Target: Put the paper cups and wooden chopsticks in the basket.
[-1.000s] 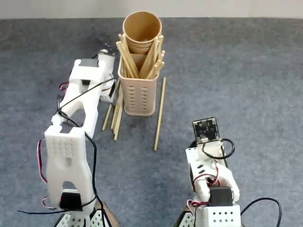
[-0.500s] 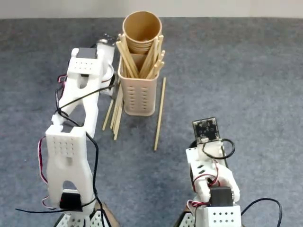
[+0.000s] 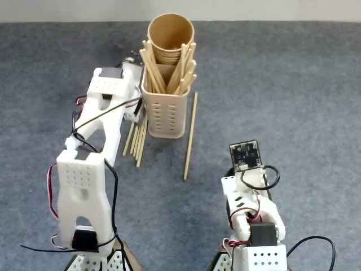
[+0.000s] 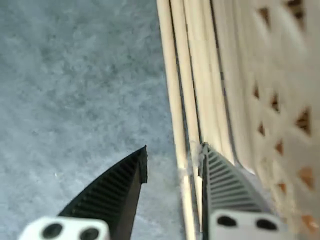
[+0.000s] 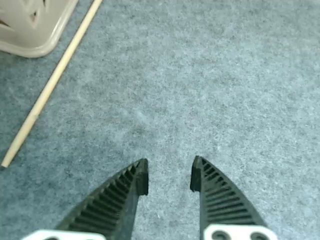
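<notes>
I'm holding the left gripper (image 4: 174, 149) open over the loose wooden chopsticks (image 4: 186, 75), which are lying between its jaws, just beside the basket (image 4: 280, 100). The right gripper (image 5: 169, 172) is hovering open over grey carpet (image 5: 240, 75), well apart from a single chopstick (image 5: 50, 90). The paper cups (image 3: 169, 34) are sitting stacked in the basket.

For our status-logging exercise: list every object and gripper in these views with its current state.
basket: upright.
paper cups: stacked in basket.
chopsticks in basket: standing, leaning.
loose chopsticks: flat beside basket.
single chopstick: flat, apart from basket.
left gripper: jaws open at loose chopsticks.
right gripper: jaws open, empty.
</notes>
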You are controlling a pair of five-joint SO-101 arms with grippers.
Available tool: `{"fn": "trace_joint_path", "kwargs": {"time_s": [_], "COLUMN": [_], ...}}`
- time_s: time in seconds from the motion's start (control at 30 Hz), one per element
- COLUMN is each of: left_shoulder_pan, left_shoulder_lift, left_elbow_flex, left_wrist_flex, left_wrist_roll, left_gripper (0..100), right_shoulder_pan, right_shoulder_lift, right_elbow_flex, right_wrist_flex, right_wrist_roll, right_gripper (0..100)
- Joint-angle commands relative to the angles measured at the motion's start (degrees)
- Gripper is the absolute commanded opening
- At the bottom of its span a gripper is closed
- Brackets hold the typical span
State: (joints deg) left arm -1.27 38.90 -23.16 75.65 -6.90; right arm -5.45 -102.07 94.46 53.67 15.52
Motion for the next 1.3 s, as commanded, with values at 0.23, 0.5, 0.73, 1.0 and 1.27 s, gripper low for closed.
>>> {"fn": "trace_joint_path", "kwargs": {"time_s": [0.23, 0.5, 0.73, 1.0, 1.27], "left_shoulder_pan": [-3.38, -2.51, -3.91, -10.86, -12.62], "left_shoulder_lift": [3.03, 11.47, 15.60, 15.52, 9.19], "left_elbow_flex": [-0.57, -7.52, -24.48, -50.95, -71.78], "left_wrist_flex": [-1.76, -3.25, 11.34, 24.62, 26.46], "left_wrist_roll": [-0.44, -0.35, -0.26, 2.20, 3.60], "left_gripper": [17, 4, 0, 0, 0], "right_shoulder_pan": [-0.66, -0.66, -0.66, -0.66, -0.66], "right_shoulder_lift": [-0.66, -0.66, -0.66, -0.66, -0.66], "right_elbow_flex": [0.92, 0.92, 0.92, 0.92, 1.01], "right_wrist_flex": [-1.27, -1.27, -1.27, -1.27, -1.27], "right_wrist_roll": [-0.09, -0.09, -0.09, -0.09, -0.09], "right_gripper": [14.9, 14.9, 14.9, 14.9, 14.9]}}
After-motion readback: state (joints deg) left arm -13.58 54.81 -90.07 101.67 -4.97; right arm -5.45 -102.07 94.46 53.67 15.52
